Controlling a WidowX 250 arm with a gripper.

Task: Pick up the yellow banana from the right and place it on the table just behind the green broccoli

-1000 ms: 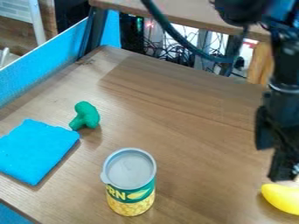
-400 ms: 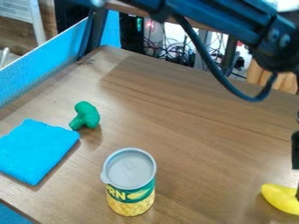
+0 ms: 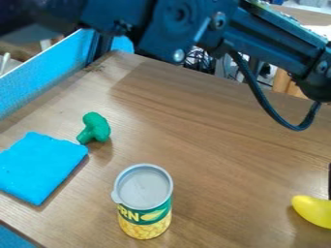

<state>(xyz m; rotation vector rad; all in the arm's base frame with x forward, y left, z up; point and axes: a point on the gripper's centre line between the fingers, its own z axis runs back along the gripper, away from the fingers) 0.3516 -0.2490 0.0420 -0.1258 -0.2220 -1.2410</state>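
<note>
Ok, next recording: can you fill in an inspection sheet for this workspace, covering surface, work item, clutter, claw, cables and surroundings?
Surface: wood-grain table, small dark mark near its far left corner; spills, nothing seen
Work item: yellow banana-shaped thing on the table at the right edge of the view
Clutter: green broccoli-shaped piece, blue cloth lying flat, corn can upright with a grey lid
Claw: black claw at the right edge, close by the yellow piece; contact cannot be told
Cables: black cable looping down from the arm; tangled wires behind the table
Surroundings: blue panel along the left side
</note>
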